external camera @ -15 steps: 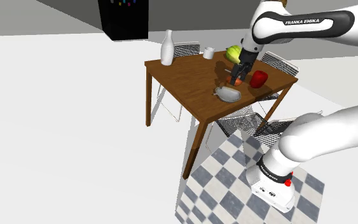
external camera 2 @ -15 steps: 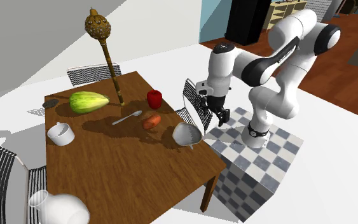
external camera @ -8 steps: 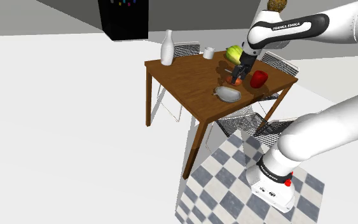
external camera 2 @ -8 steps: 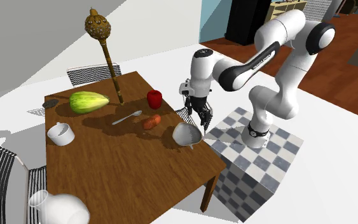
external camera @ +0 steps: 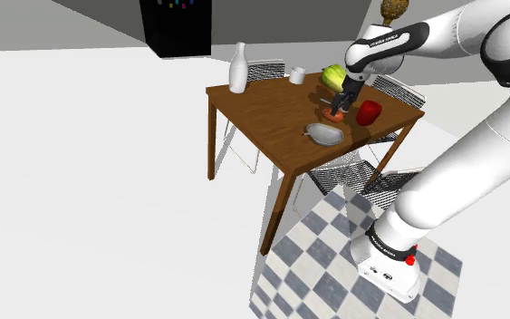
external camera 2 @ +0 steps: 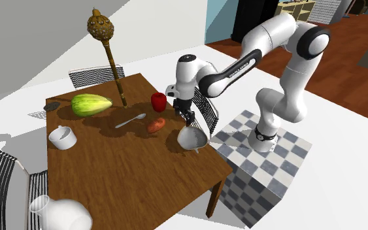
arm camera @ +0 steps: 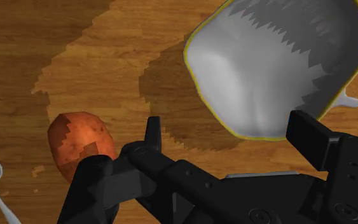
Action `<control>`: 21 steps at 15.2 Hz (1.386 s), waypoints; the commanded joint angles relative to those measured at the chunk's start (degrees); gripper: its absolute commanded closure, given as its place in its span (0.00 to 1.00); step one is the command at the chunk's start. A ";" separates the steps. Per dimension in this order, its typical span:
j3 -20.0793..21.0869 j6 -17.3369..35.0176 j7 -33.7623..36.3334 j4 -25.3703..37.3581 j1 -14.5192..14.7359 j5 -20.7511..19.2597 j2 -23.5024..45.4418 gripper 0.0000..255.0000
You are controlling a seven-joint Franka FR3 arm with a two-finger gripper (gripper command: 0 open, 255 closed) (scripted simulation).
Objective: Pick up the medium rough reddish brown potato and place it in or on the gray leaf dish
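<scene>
1. The all-black two-finger gripper (external camera 2: 190,118) hangs low over the brown wooden table (external camera 2: 130,171), at the end of the white arm that reaches in from the second exterior view's right.
2. Its fingers (arm camera: 151,130) are spread wide and hold nothing. In the wrist view only table top and the near rim of the dish show between them.
3. The rough, oval, reddish-brown potato (external camera 2: 156,125) lies on the table, untouched. In the second exterior view it is just to the left of the gripper, between the spoon and the dish.
4. In the wrist view the potato (arm camera: 82,144) sits outside the gap, just beside one finger, partly covered by the hand's black body.
5. The pale grey leaf-shaped dish (external camera 2: 192,138) with a thin yellow rim stands on the table near the edge on the arm's side, close to the potato but apart from it. It has nothing in it (arm camera: 279,63).
6. In the shoulder view the gripper (external camera: 338,106) is over the potato (external camera: 334,117), and the dish (external camera: 325,134) lies just nearer the camera.
7. A grey metal spoon (external camera 2: 131,120) lies beside the potato, away from the dish.
8. A red bell pepper (external camera 2: 158,101) stands behind the potato, near the gripper.
9. Farther along the table are a long green melon (external camera 2: 91,104) and a white cup (external camera 2: 63,137).
</scene>
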 commanded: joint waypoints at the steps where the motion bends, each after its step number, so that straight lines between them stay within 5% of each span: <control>1: -1.53 1.82 -2.75 1.96 -0.47 1.76 3.32 0.00; 11: -3.99 5.48 -17.70 19.06 -7.07 16.95 24.26 0.00; 21: -2.44 9.68 -19.70 18.31 -8.40 20.08 28.33 0.00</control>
